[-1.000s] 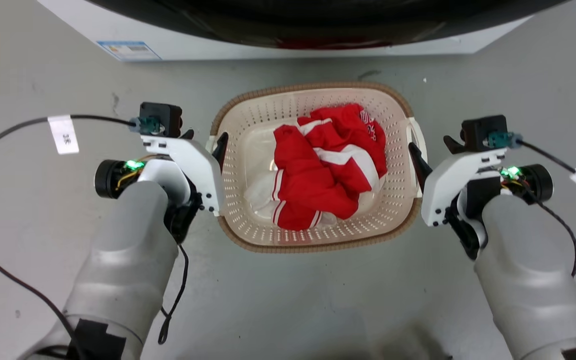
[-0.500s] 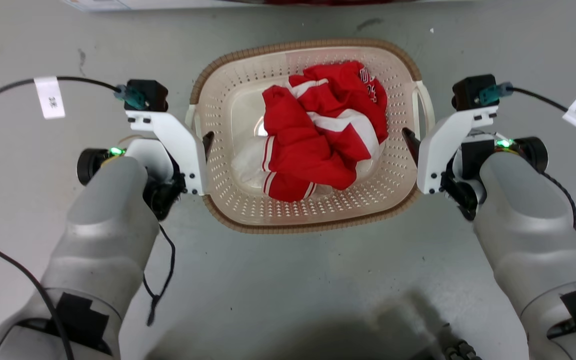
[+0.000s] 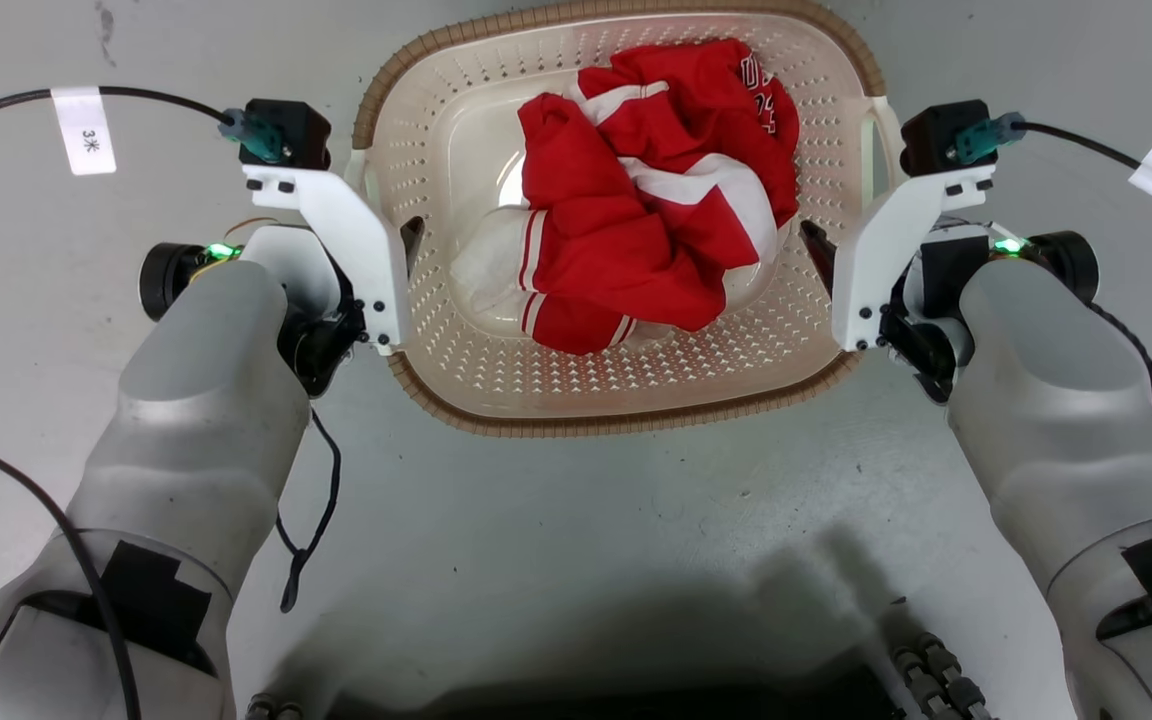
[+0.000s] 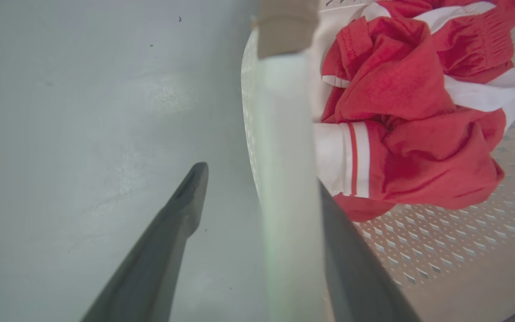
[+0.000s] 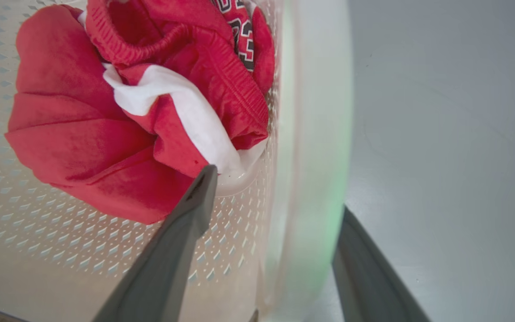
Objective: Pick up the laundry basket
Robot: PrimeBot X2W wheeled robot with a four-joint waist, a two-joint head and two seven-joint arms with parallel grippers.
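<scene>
1. The laundry basket (image 3: 616, 424) looks to be resting on the grey floor (image 3: 576, 540), just in front of the robot and between its two arms. Red and white clothes (image 3: 646, 200) lie bunched up inside it.
2. The left claw (image 4: 261, 179) is at the left side of the basket. It is spread wide. One finger is outside the basket and one is inside, with the white left handle (image 4: 284, 156) between them. The outside finger is not touching the handle.
3. The right claw (image 5: 276, 190) is at the right side of the basket and is spread the same way. The white right handle (image 5: 315, 134) is between its two fingers. The inside finger is close to the clothes, with a gap between it and the handle.
4. I think the step now is to squeeze both handles. Nothing is pinched yet, so the basket cannot be lifted by them yet.
5. To do it well, both claws should squeeze at the same time, each on the middle of its handle, until the hold is tight.
6. Watch the inside fingers. They should catch only the handle and not a fold of cloth.
7. The handles look smooth, so they might slip. A firm squeeze comes first, then a slow lift.
8. Both arms should rise together at the same speed. That keeps the basket flat, so it does not tip and the clothes stay in.
</scene>
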